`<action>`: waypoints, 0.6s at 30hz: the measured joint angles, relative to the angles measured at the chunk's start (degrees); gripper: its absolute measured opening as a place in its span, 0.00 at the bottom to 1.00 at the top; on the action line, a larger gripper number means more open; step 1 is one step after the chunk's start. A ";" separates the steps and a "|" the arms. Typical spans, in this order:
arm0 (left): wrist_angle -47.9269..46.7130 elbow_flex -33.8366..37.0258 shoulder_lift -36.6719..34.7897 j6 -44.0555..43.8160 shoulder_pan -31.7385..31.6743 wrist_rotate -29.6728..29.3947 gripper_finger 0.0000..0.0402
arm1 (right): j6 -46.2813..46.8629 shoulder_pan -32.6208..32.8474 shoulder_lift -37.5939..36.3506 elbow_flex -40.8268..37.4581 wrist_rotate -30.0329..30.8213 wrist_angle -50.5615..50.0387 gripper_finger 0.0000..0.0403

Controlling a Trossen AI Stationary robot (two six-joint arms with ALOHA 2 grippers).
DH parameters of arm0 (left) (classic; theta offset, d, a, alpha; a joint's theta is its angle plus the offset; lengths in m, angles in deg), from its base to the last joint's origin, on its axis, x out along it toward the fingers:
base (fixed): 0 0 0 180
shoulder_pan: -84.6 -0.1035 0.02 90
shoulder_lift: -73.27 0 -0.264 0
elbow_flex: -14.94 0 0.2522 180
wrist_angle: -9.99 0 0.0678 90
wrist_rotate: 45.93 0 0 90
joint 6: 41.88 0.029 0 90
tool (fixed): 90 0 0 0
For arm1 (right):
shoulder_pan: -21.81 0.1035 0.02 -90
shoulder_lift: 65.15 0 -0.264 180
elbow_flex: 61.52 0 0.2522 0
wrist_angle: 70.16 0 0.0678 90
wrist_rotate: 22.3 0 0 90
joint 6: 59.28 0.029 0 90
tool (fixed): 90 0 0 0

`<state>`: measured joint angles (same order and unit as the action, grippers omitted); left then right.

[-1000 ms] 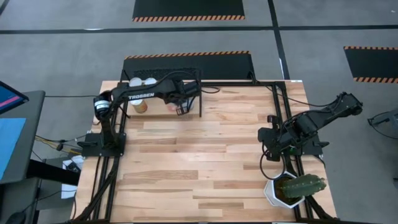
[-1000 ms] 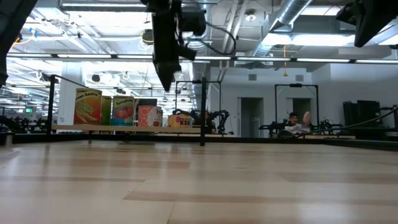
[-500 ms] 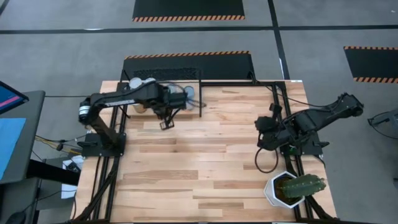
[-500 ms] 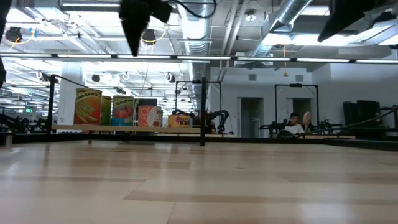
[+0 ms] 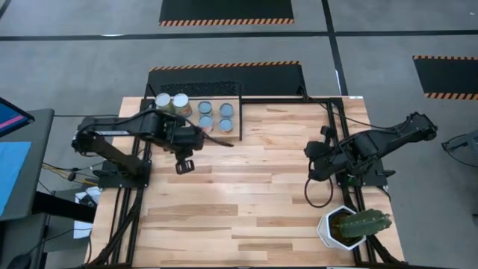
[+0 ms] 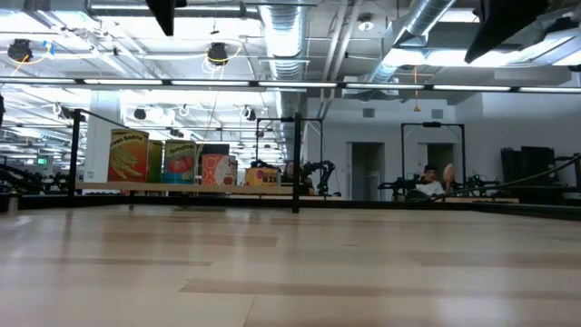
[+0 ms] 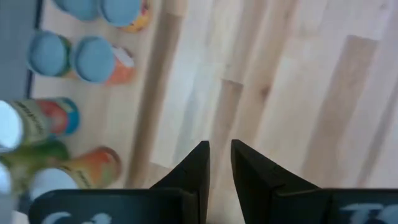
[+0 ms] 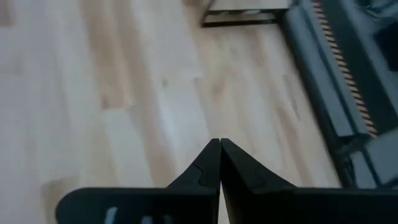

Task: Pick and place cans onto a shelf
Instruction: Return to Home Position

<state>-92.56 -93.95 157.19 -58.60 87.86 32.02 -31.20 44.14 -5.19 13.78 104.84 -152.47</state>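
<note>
Holds right jaws pressed together over the right side of the counter (image 5: 254, 187), pulls left jaws, empty and slightly apart, back off the shelf (image 7: 140, 99), leaves the cans (image 5: 226, 110) grouped on that far-left board, signalling placing done, only homing left.

The left arm (image 5: 127, 128) is folded with its elbow out past its base. Its forearm reaches inward over the left side of the worktop (image 5: 254, 187), and the wrist (image 5: 183, 140) is bent so that the left jaws point down toward it, parted by a narrow gap and holding nothing. The right arm (image 5: 385, 138) is tucked over its own base at the worktop's right edge, elbow raised to the outside and forearm sloping inward, with the right jaws pressed together tip to tip, empty.
</note>
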 joint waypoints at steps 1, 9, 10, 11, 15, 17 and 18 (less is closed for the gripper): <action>-0.11 -0.01 -0.33 -1.28 0.64 0.49 0.14 | -1.19 0.00 0.02 0.20 -1.51 0.23 0.08; 7.30 6.08 -8.16 -2.26 3.77 0.20 0.14 | -14.52 -1.81 -5.44 -2.82 -10.10 12.48 0.07; 11.12 8.84 -11.35 -2.27 4.02 0.79 0.14 | -17.08 -2.24 -7.32 -4.68 -13.43 15.68 0.07; 14.80 12.24 -14.50 -1.17 4.34 1.99 0.14 | -19.61 -2.85 -9.46 -6.95 -17.61 19.06 0.07; 37.43 28.82 -28.52 4.24 4.76 9.08 0.14 | -25.99 -7.22 -19.37 -16.49 -31.65 33.37 0.08; 48.86 38.93 -35.54 5.35 4.68 10.64 0.14 | -26.45 -9.92 -24.13 -21.45 -34.94 39.04 0.08; 54.22 44.11 -38.74 5.13 4.60 10.79 0.14 | -26.43 -11.31 -26.42 -24.09 -36.01 41.70 0.08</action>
<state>-38.35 -49.83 118.45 -53.48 92.46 42.81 -57.63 32.83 -31.61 -10.32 68.83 -110.77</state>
